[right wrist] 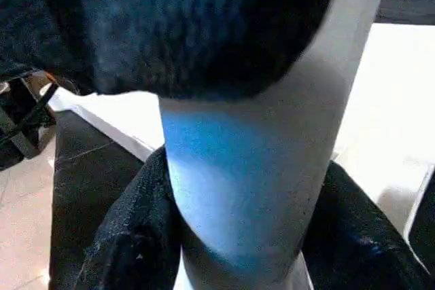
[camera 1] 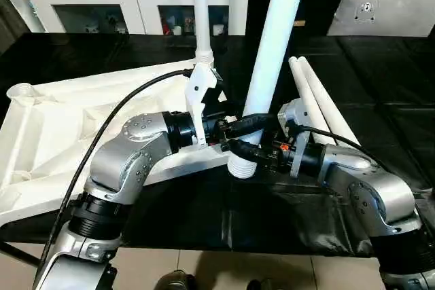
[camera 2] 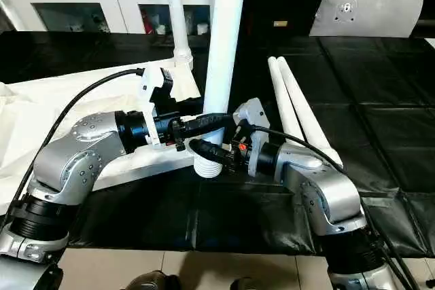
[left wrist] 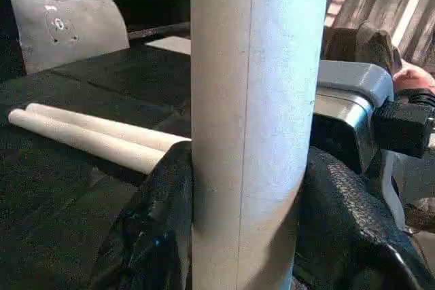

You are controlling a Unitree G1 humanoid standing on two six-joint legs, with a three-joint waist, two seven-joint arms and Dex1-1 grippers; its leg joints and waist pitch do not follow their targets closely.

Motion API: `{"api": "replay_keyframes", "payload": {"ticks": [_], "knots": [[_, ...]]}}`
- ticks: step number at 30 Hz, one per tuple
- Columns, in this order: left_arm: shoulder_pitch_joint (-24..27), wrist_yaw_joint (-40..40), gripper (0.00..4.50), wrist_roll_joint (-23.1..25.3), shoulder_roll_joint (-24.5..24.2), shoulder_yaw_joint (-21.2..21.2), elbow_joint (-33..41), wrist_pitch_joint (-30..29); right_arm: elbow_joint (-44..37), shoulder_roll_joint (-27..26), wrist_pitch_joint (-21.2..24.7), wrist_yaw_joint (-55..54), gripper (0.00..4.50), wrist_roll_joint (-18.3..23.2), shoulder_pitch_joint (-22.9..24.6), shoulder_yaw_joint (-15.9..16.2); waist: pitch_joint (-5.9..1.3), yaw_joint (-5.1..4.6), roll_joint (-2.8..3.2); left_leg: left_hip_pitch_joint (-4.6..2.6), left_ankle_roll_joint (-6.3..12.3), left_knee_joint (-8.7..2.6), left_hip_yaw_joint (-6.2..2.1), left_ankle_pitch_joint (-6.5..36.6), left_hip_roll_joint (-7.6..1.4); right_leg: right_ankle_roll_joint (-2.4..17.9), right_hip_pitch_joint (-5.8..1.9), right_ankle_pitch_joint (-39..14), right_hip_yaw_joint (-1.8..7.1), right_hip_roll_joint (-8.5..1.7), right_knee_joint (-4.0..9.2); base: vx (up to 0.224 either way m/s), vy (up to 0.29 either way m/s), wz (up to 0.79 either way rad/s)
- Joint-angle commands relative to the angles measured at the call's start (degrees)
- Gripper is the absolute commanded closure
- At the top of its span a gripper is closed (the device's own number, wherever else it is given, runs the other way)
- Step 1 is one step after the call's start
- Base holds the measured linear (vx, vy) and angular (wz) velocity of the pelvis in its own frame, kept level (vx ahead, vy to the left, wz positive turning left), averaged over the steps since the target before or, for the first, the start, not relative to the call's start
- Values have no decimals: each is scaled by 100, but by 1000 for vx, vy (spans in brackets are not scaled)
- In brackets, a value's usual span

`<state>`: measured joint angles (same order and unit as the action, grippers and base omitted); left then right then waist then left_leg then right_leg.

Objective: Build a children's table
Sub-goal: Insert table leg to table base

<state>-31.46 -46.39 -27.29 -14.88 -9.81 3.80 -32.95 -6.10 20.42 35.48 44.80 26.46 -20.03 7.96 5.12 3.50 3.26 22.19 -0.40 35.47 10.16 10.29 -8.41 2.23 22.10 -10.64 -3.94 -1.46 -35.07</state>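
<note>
Standing nearly upright at the centre of the head view, a white leg [camera 1: 275, 39] is pinched from both sides: the left gripper [camera 1: 234, 129] is closed around its lower shaft, and the right gripper [camera 1: 253, 153] is closed around it just below, close to the ribbed, flared foot [camera 1: 240, 166]. In the left wrist view the leg [left wrist: 258, 120] is seen squeezed between two black fingers [left wrist: 153, 236], and the right wrist view shows the same clamping lower down. The foot is held beside the near edge of the tabletop [camera 1: 61, 134], which lies upside down across the left half of the frame on the black work surface [camera 1: 380, 73]. One leg [camera 1: 200, 11] is already planted in a far corner, in the upper middle of the frame. Two spare legs [camera 1: 319, 103] lie side by side to the right of centre.

The step in hand is judged to be the passing of the held leg between the two grippers. The main risk is tilt: the long shaft above the grips could swing, so that the end is later presented crooked to a socket and jams on the rim. The standing leg could also be struck if the swing passes too near. A slip could be caused by uneven pressure between the two grips.
</note>
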Motion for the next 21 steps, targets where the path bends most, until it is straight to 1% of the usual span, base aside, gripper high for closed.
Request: {"api": "replay_keyframes", "payload": {"ticks": [1, 2, 3, 5, 7, 8, 9, 10, 11, 13, 15, 19, 21], "knots": [[-59, -3, 263, -185, 52, 67, 194, -157, 111, -24, 8, -90, 259, -31, -78, -10, -522, 20, -69, -89, 301, -328, -223, 699, -447, 735, -271, -1883, 346, -694, 523, 0, 0, 0], [-73, 9, 263, -339, 95, 162, 219, -276, 169, -55, 14, -172, 259, -60, -91, -42, -523, 13, -57, -94, 285, -324, -217, 714, -448, 757, -269, -1866, 346, -692, 514, 0, 0, 0], [-79, 9, 228, -385, 108, 194, 228, -299, 191, -64, 15, -201, 259, -74, -96, -53, -522, 17, -58, -92, 285, -323, -221, 718, -442, 765, -267, -1876, 341, -692, 520, 0, 0, 0], [-106, 75, 193, -472, 176, 296, 238, -309, 210, -83, 24, -174, 259, -25, -85, -89, -527, 18, -63, -94, 288, -323, -221, 729, -443, 773, -268, -1872, 344, -688, 524, 0, 0, 0], [-114, 82, 183, -565, 216, 360, 270, -327, 190, -86, 27, -175, 259, -34, -61, -77, -524, 22, -55, -92, 290, -323, -221, 734, -444, 774, -271, -1875, 345, -695, 530, 0, 0, 0], [-103, 84, 170, -674, 275, 416, 326, -325, 170, -100, 11, -177, 259, -46, -38, -62, -521, 26, -55, -101, 291, -323, -220, 746, -445, 773, -260, -1872, 347, -687, 532, 0, 0, 0], [-103, 84, 158, -674, 275, 416, 326, -325, 170, -100, 11, -177, 259, -46, -38, -62, -524, 29, -56, -101, 287, -320, -217, 752, -445, 779, -264, -1877, 345, -692, 529, 0, 0, 0], [-81, 125, 149, -925, 408, 526, 439, -432, 149, -128, -67, -190, 259, -84, -7, -44, -524, 27, -58, -90, 280, -329, -226, 747, -453, 793, -276, -1851, 344, -695, 520, 0, 0, 0], [-67, 141, 144, -1043, 482, 579, 510, -484, 150, -148, -148, -202, 259, -124, 5, -30, -524, 29, -56, -85, 263, -319, -220, 750, -450, 833, -277, -1830, 339, -705, 517, 0, 0, 0], [-42, 206, 125, -1202, 601, 640, 614, -591, 155, -218, -242, -262, 259, -153, 15, -38, -523, 29, -73, -82, 275, -316, -217, 744, -452, 852, -277, -1818, 345, -709, 514, 0, 0, 0], [-29, 252, 108, -1192, 635, 620, 659, -608, 155, -260, -245, -354, 259, -197, 10, -43, -514, 19, -73, -75, 315, -325, -220, 727, -444, 813, -273, -1869, 340, -686, 525, 0, 0, 0], [24, 421, 72, -1173, 813, 576, 614, -587, 211, -278, -239, -373, 259, -302, -29, 72, -508, 9, -76, -97, 272, -324, -219, 828, -439, 679, -266, -2117, 339, -685, 561, 0, 0, 0], [27, 502, 62, -1115, 867, 523, 579, -582, 223, -301, -289, -359, 259, -306, -43, 83, -504, 9, -73, -95, 267, -326, -220, 860, -437, 662, -265, -2175, 339, -688, 573, 0, 0, 0]]}}
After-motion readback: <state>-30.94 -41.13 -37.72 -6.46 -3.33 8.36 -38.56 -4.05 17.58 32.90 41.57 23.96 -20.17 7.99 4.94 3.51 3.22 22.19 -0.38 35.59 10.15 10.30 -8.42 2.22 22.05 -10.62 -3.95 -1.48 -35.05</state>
